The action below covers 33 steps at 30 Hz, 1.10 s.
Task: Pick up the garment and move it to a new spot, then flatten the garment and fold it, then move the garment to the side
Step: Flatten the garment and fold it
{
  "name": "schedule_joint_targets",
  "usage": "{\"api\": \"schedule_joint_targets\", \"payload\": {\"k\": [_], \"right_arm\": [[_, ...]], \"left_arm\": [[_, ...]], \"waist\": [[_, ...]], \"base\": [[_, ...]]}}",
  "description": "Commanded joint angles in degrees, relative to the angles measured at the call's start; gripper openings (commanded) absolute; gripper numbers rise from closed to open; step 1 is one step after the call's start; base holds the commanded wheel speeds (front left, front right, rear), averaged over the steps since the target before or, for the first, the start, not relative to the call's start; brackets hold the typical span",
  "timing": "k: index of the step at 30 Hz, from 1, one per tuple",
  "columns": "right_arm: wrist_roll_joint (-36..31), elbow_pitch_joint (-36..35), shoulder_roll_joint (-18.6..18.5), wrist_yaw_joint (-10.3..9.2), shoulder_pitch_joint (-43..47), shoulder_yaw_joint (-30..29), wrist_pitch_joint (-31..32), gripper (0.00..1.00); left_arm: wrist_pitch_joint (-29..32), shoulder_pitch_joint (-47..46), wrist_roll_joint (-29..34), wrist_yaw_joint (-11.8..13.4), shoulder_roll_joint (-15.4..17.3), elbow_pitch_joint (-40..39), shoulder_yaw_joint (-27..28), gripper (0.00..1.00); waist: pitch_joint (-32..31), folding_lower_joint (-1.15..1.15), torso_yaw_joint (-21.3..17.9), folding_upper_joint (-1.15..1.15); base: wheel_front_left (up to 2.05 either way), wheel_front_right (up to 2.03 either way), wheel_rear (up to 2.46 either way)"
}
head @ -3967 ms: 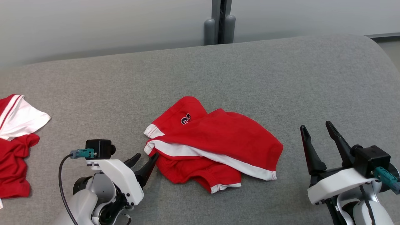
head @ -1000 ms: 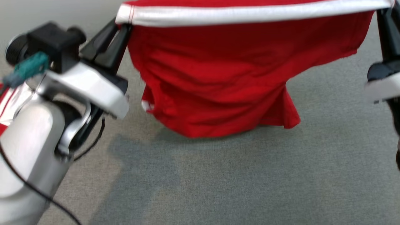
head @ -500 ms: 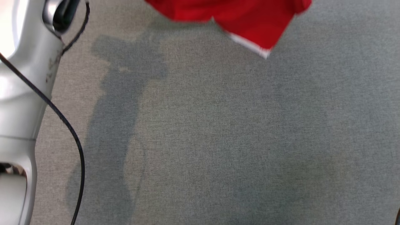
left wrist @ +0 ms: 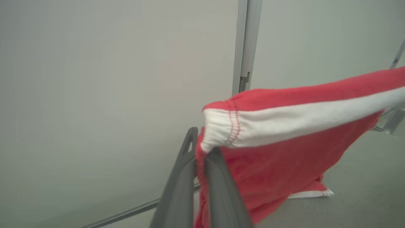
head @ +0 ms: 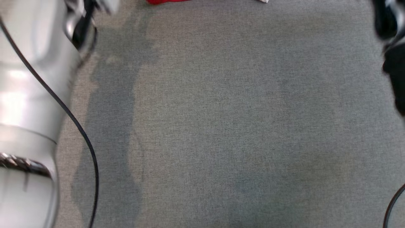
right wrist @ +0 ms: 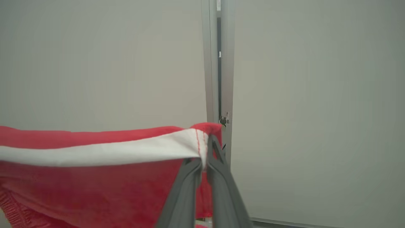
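Observation:
The garment is red with a white band along its top edge, and it hangs stretched in the air between my two grippers. My left gripper is shut on the band's left corner. My right gripper is shut on the band's right corner of the garment. In the head view only the garment's lowest red tip peeks in at the top edge, above the grey fabric surface. My pale left forearm rises along the left side there.
A pale wall with a vertical metal post stands behind the surface. A black cable trails from my left arm. Part of my dark right arm sits at the head view's right edge.
Both grippers have lifted the garment higher, so it has nearly left the head view's top edge. The head view has also shifted down onto the grey surface.

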Motion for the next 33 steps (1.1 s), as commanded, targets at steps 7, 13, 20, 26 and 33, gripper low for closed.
{"api": "schedule_joint_targets", "payload": {"k": [7,13,20,26,33], "right_arm": [[6.27,-5.95,-1.77,-0.14,18.63,1.65,-0.54,0.0],[6.98,-14.21,-2.9,-0.09,35.55,-0.39,-0.56,0.0],[5.43,-21.9,-3.03,-0.1,51.52,-3.97,-0.56,0.0],[2.99,-29.15,-3.29,-0.1,63.2,-8.75,1.27,0.0],[-1.0,-41.8,0.12,-0.11,76.3,-15.23,10.56,0.0]], "left_arm": [[-1.74,16.92,1.28,1.56,-0.95,-4.59,0.37,0.0],[-1.74,33.85,7.41,4.48,-0.07,-16.96,-1.59,0.0],[-1.7,48.77,8.95,5.2,3.98,-26.82,-2.61,0.0],[3.22,56.68,7.78,3.93,8.62,-35.9,-4.79,0.0],[12.34,66.02,4.38,6.37,15.36,-50.13,-3.92,0.0]], "waist": [[-1.66,0.0,0.62,0.0],[-4.17,0.0,0.81,0.0],[-7.84,0.0,0.28,0.0],[-11.0,0.0,0.84,0.0],[-14.38,0.0,0.88,0.0]], "base": [[0.0,0.0,0.0],[0.0,0.0,0.0],[0.0,0.0,0.0],[0.0,0.0,0.0],[0.0,0.0,0.0]]}}
